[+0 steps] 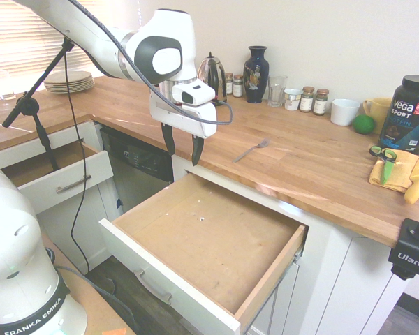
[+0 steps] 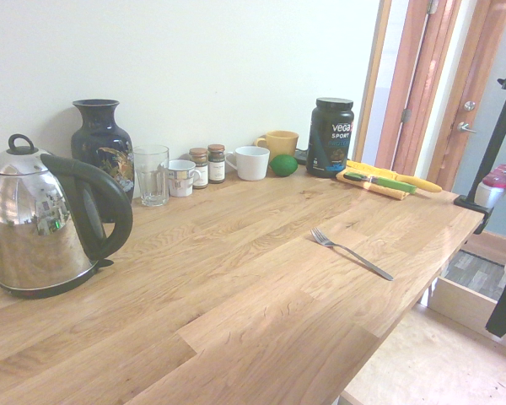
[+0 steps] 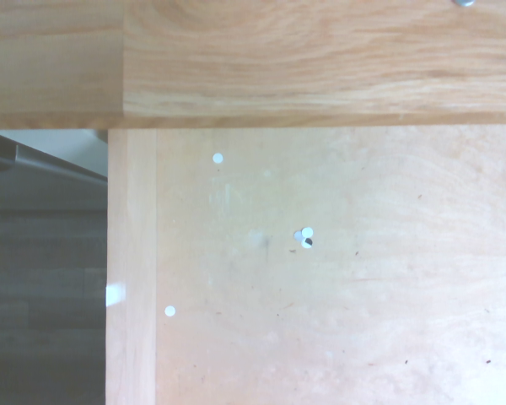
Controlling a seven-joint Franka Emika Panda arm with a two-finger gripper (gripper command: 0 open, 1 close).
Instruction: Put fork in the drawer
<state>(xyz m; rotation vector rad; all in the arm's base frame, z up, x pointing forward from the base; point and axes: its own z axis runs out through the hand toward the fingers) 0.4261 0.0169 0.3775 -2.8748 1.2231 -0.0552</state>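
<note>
Your claw [image 1: 184,149] hangs with its dark fingers spread wide and empty, pointing down over the back corner of the large pulled-out drawer [image 1: 265,289] with the white front and flat light-brown wooden bottom. The slim silver-grey metal fork [image 1: 251,149] lies flat on the butcher-block wooden tabletop [image 1: 314,164] near its front edge, apart from the claw.

Daylight floods the room, overexposing the slatted window blinds [image 1: 28,35] far behind the black two-finger pincer [image 1: 182,148]. The second exterior view looks hazy and washed out, with soft glare on the light butcher-block wooden countertop [image 2: 236,278]. The shiny steel kettle with a black handle [image 2: 42,228] mirrors the bright room. The wrist view is evenly lit but slightly soft. Wide-angle bending curves the frame edges.
</note>
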